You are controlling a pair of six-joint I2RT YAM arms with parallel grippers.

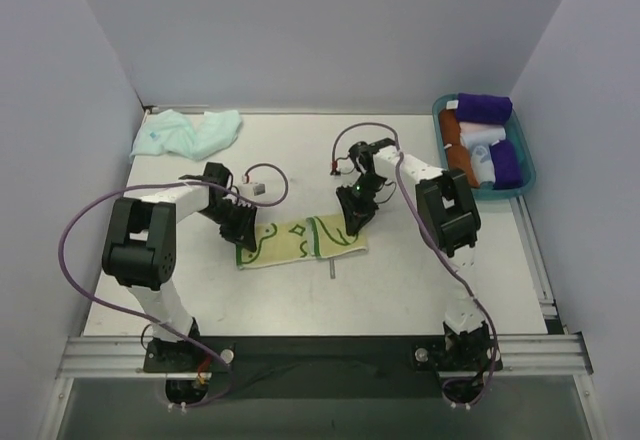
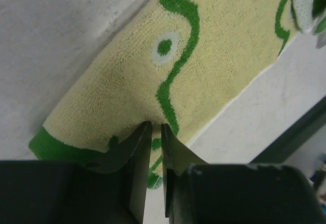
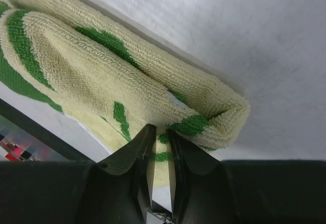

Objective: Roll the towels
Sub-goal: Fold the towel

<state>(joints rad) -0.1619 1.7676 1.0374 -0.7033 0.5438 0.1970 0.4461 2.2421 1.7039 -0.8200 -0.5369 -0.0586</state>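
The right gripper (image 3: 158, 131) is pinching the folded end of the yellow towel (image 1: 292, 240) — the left gripper (image 2: 157, 127) is nearly shut over its flat end.

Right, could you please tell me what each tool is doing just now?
Left tool: nearly shut at one end of the yellow towel; grip cannot be told.
Right tool: shut on the yellow towel's folded end.

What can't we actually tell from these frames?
- Left wrist: left gripper jaws nearly together on the yellow towel; cloth pinched or not, unclear.
- Right wrist: same for right gripper at the folded end.
- Top view: both fingertips hidden under the wrists.
- Mint towel: top view only, creases too small.
- Tray: rolls overlap, count unclear.
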